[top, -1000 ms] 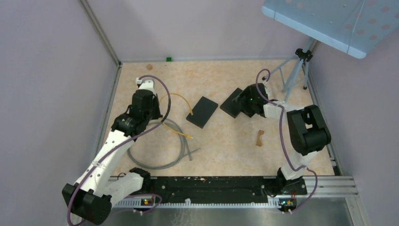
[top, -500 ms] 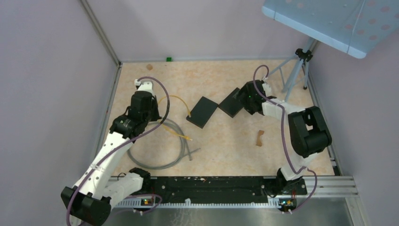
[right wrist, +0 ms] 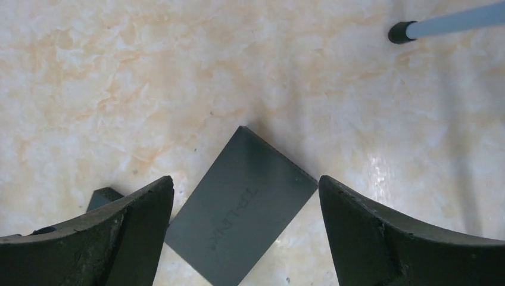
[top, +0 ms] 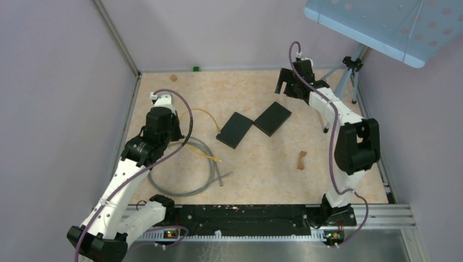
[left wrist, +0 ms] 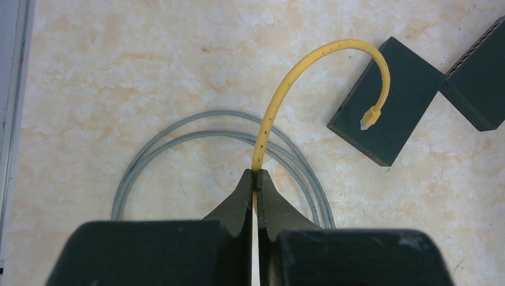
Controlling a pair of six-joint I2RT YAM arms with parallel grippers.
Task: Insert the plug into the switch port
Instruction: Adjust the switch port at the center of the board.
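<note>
At far left, the left gripper [left wrist: 255, 176] is clamped tight on a yellow cable [left wrist: 287, 88], its two fingers pressed together with the cord pinched between their tips. Beneath it a grey cable [left wrist: 178, 142] lies looped in a loose coil on the marbled table [top: 262, 174].

From the grip the yellow cable rises in an arch and curls down to its plug [left wrist: 370, 117]. In the left wrist view the plug hangs over the top face of the left switch [left wrist: 390, 98], close to that box's near short edge (whether it touches the casing cannot be told). It is not seated in any port. In the overhead view the cable's other end trails back across the grey coil.

The left switch, a flat black box, lies near mid-table, and the right switch [top: 272, 118] sits corner to corner with it. A small wooden piece [top: 301, 160] lies on the table nearer the arm bases, well apart from both boxes.

Further right, the right gripper [right wrist: 245, 182] hangs raised over the far part of the table, fingers spread wide and holding nothing. Its wrist camera looks down on the right switch's lettered top, framed between the two fingers. A tripod [top: 344, 82] stands at the table's far right corner.
</note>
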